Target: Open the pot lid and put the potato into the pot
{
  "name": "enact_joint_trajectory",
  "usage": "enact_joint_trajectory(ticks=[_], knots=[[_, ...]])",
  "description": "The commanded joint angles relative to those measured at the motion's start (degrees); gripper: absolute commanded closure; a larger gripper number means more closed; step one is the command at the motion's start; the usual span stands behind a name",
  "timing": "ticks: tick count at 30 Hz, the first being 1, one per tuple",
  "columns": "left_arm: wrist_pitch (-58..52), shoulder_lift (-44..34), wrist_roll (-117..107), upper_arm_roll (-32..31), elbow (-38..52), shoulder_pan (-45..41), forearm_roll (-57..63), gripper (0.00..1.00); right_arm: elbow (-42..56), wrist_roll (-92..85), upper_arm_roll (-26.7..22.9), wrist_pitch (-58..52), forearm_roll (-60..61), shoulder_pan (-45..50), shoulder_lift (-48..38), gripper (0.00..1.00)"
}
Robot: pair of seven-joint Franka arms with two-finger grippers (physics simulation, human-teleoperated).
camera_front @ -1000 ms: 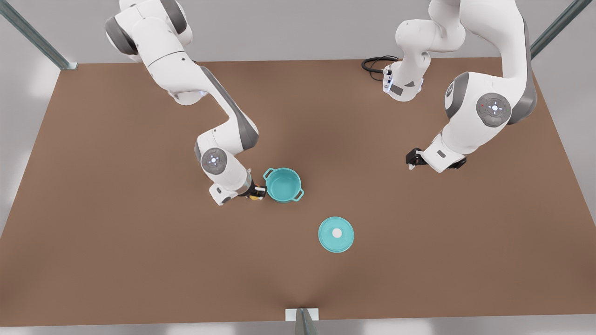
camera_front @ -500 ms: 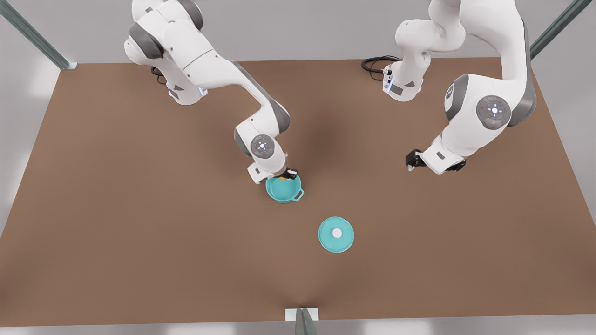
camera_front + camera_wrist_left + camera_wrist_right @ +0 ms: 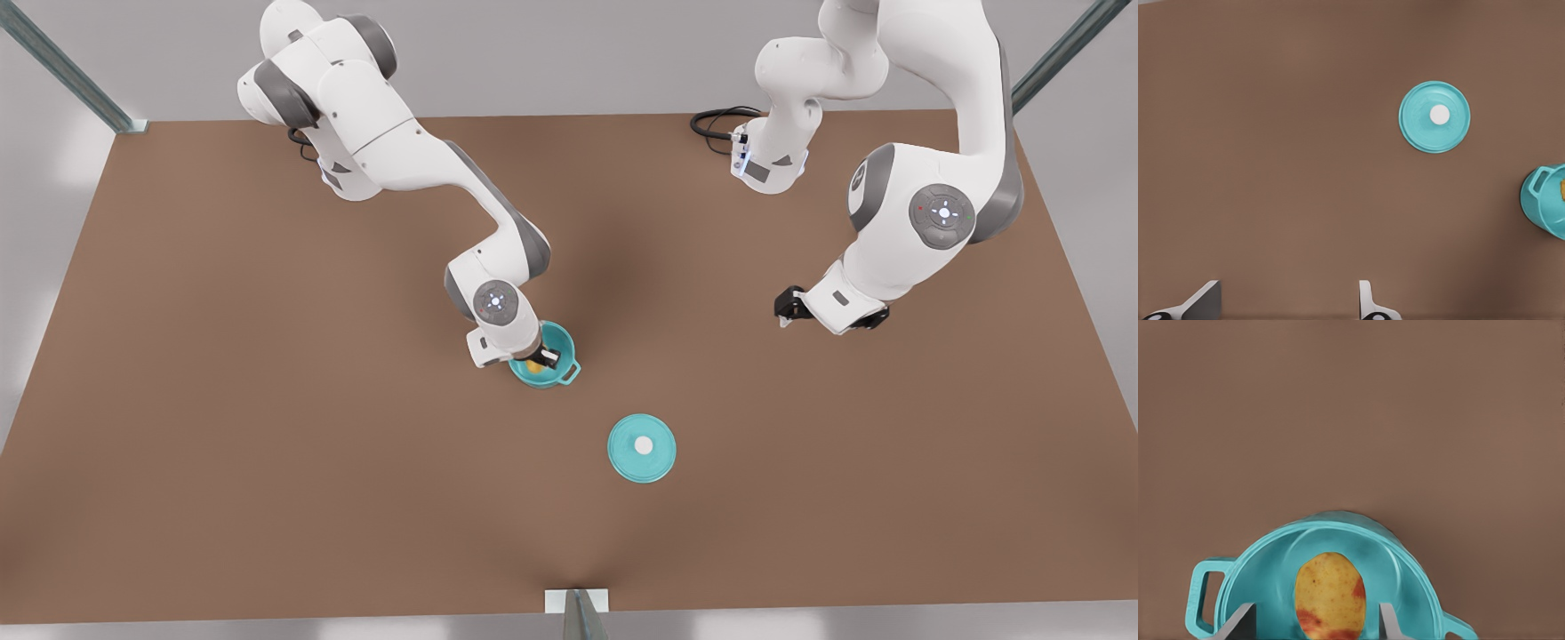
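The teal pot [image 3: 559,341] stands uncovered at mid-table, also seen as pot [image 3: 1395,563] and pot [image 3: 1543,200]. The yellow, red-blotched potato [image 3: 1330,597] lies inside it, a yellow spot in the front view as potato [image 3: 533,365]. My right gripper [image 3: 540,357] hangs over the pot's mouth; in its wrist view the right gripper [image 3: 1317,619] is open, with a gap on each side of the potato. The pot lid [image 3: 642,448] lies flat on the table, knob up, apart from the pot, lid [image 3: 1433,117]. My left gripper [image 3: 787,307] waits open at the front view's right, left gripper [image 3: 1285,303].
The brown table [image 3: 267,462] stretches wide around the pot and lid. A black cable [image 3: 716,123] lies at the far edge by an arm base. A metal post bracket [image 3: 576,603] sits at the near edge.
My right gripper carried the potato from beside the pot to above it and lowered into its mouth. Its fingers now stand apart from the potato. The left arm stayed put.
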Motion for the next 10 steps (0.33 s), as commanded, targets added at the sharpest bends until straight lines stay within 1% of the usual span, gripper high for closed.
enact_joint_trajectory(ticks=[1, 2, 3, 4, 5, 6, 7, 9, 10], knots=[[0.0, -0.1, 0.3, 0.0, 0.0, 0.0, 0.0, 0.0, 0.0, 5.7, 0.0, 0.0, -0.2, 0.0, -0.1, 0.0], [0.0, -0.1, 0.2, 0.0, 0.0, -0.1, 0.0, 0.0, 0.0, 5.7, -0.3, -0.1, -0.4, -0.1, -0.9, 0.0], [0.0, -0.1, 0.2, 0.0, 0.0, -0.1, 0.0, 0.0, 0.0, 5.1, -4.4, -4.1, -1.8, -0.5, -5.1, 0.0], [0.0, -0.3, 0.2, -0.1, 0.0, -0.1, 0.0, 0.0, 0.0, 0.4, -6.4, -9.2, -3.0, -3.0, -8.9, 0.0], [0.0, -0.3, 0.2, -0.1, 0.0, -0.1, 0.0, 0.0, 0.1, -9.7, -6.5, -16.2, -3.2, -10.9, -12.6, 0.0], [0.0, -0.2, 0.2, -0.1, 0.0, -0.1, 0.0, 0.0, 0.7, -23.4, -6.7, -23.6, -3.3, -18.7, -15.5, 0.0], [0.0, -0.2, 0.2, 0.0, 0.0, -0.1, 0.0, 0.0, 0.7, -35.3, -6.7, -27.1, -5.3, -25.8, -18.0, 0.0], [0.0, -0.1, 0.2, 0.0, 0.0, -0.1, 0.0, 0.0, 0.0, -50.9, -6.7, -28.8, -7.7, -35.1, -19.6, 0.0], [0.0, -0.1, 0.2, 0.0, 0.0, -0.1, 0.0, 0.0, -2.0, -54.3, -6.6, -28.7, -7.7, -36.7, -21.0, 0.0]])
